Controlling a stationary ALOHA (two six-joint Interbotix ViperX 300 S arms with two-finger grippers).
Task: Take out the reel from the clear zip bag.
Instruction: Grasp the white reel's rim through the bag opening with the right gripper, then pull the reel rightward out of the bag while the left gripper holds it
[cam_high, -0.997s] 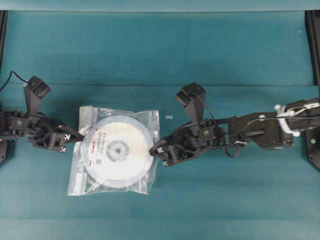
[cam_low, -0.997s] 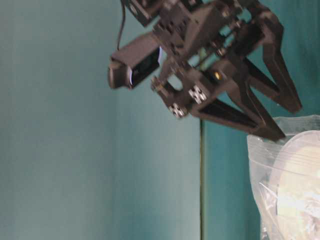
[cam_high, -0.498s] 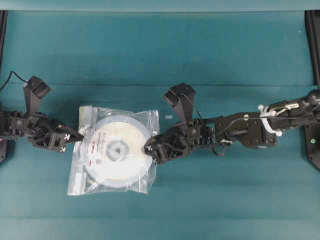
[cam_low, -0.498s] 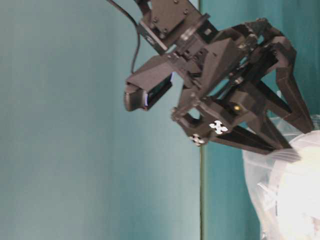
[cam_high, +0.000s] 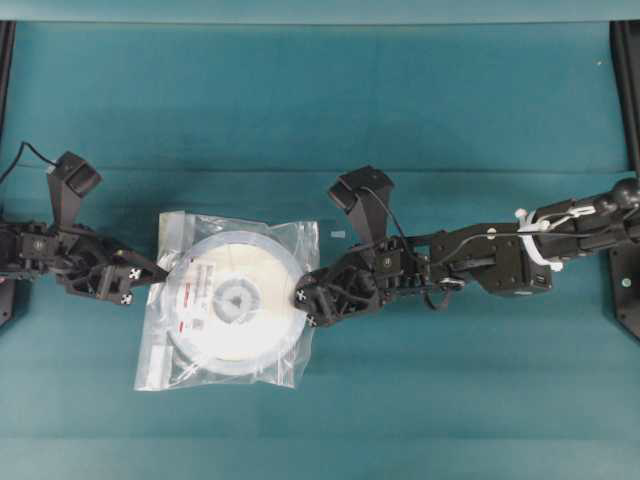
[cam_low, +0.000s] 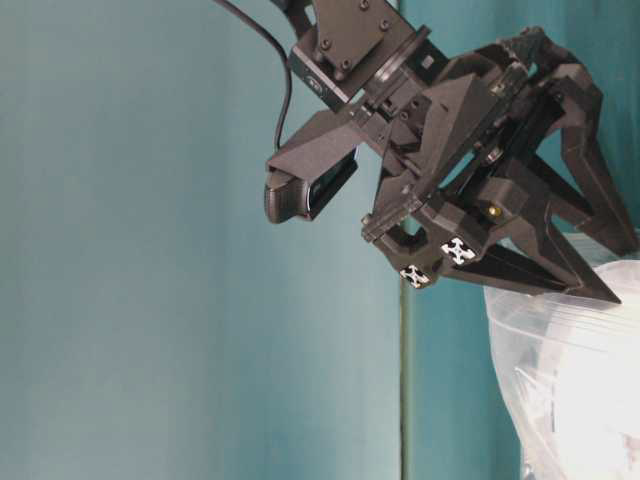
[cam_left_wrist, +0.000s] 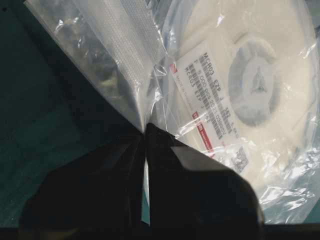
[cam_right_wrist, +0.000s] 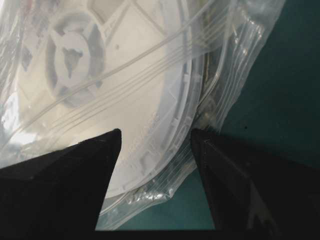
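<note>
Still Bagged: Reel Inside the Zip Bag

Flat on the teal desk (cam_high: 420, 110) lies the clear zip bag (cam_high: 160, 350) with the reel (cam_high: 238, 300) inside. Left gripper (cam_left_wrist: 145, 131) pinches the bag's edge; right gripper (cam_right_wrist: 156, 134) gapes wide, straddling the reel's rim.

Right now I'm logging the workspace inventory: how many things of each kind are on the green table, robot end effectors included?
Reels: 1, the reel, inside the bag
Bags: 1, the clear zip bag
End effectors: 2, the left end effector shut on the bag's edge, the right end effector open at the reel's rim
Total: 4
</note>
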